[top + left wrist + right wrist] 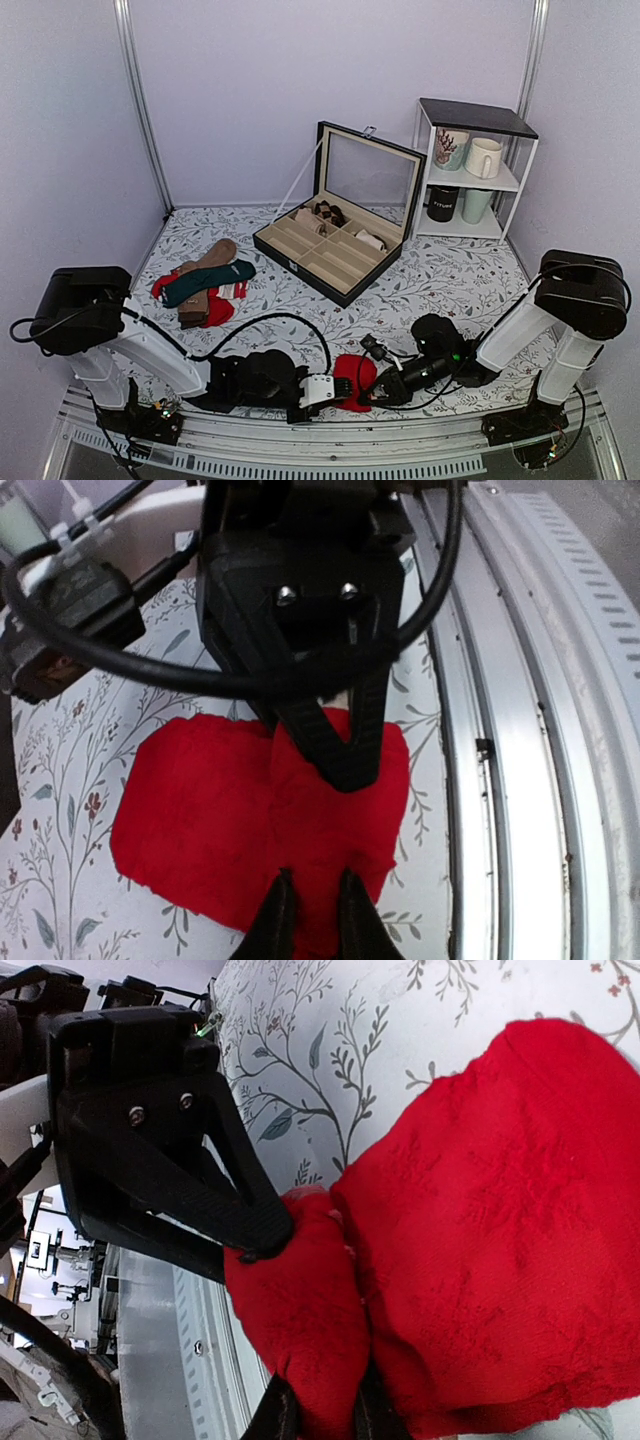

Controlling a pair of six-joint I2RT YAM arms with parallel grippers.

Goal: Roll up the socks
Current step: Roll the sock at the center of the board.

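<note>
The red fuzzy socks [352, 378] lie bunched near the table's front edge, between both grippers. Their beige cuff is hidden. My left gripper [335, 389] comes in from the left and is shut on a fold of the red socks [250, 810], which fills the gap between its fingertips [312, 920]. My right gripper [373, 390] comes in from the right and is shut on the same socks [500, 1240], with a thick red fold pinched between its fingertips [325, 1415]. The two grippers face each other, tips almost touching across the socks.
A pile of dark green, brown and striped socks [205, 285] lies at mid left. An open black compartment box [335, 240] stands behind the middle. A white shelf with mugs [470, 170] is at the back right. A metal rail [300, 445] runs along the front edge.
</note>
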